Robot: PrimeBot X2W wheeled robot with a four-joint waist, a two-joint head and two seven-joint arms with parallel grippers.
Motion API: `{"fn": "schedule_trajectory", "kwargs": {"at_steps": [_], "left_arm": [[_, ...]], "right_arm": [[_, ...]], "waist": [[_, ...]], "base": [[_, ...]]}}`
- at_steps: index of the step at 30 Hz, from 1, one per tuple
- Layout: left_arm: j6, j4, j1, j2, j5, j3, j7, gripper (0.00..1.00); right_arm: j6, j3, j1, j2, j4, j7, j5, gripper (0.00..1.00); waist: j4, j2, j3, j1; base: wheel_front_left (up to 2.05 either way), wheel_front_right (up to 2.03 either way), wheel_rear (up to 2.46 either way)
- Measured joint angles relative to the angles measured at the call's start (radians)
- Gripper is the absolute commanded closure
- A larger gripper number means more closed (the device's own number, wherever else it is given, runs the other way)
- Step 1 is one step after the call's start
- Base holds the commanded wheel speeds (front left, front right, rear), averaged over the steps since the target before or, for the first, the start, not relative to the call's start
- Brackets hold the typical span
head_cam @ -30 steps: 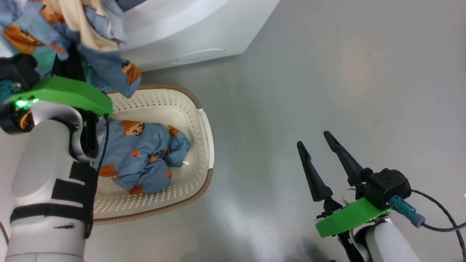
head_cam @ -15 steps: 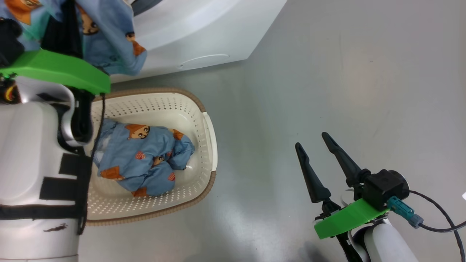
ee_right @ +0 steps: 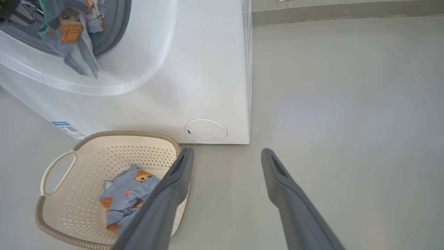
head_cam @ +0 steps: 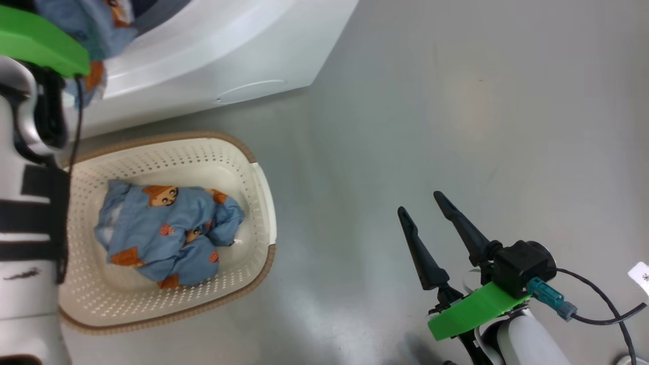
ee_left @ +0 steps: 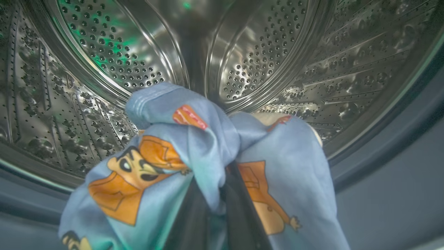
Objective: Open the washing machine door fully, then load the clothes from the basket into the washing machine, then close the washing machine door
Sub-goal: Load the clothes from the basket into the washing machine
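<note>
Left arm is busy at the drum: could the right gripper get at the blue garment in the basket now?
Probably yes: the right gripper is open and empty; the blue garment lies uncovered in the basket, the left forearm at its far rim.

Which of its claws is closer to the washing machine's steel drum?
Left. The left gripper is at the drum mouth, shut on a blue cartoon-print garment; the right gripper hovers open above the floor, right of the basket.

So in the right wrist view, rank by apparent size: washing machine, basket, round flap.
Largest: white box-shaped front-loading washing machine
Then: cream perforated plastic basket
Smallest: round white flap
The basket lies nearer the camera, but the order holds.
</note>
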Motion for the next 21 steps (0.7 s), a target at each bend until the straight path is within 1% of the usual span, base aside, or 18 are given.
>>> {"fn": "schedule_trajectory", "kwargs": {"at_steps": [12,13,21], "left_arm": [[0.011,0.198,-0.143,0.068,0.056,-0.013,-0.027,1.00],[0.017,0.216,-0.154,0.074,0.058,-0.014,-0.027,1.00],[0.017,0.362,-0.269,0.134,0.091,-0.024,-0.036,1.00]], "right_arm": [[0.000,0.044,0.036,0.000,0.008,0.000,0.006,0.00],[0.000,0.050,0.039,0.001,0.008,0.000,0.006,0.00],[0.000,0.080,0.054,0.001,0.010,0.000,0.006,0.00]], "waist": [[-0.070,0.0000,-0.019,0.0000],[-0.076,0.0000,-0.019,0.0000],[-0.118,0.0000,-0.001,0.0001]], "base": [[0.00,0.00,0.00],[0.00,0.00,0.00],[0.00,0.00,0.00]]}}
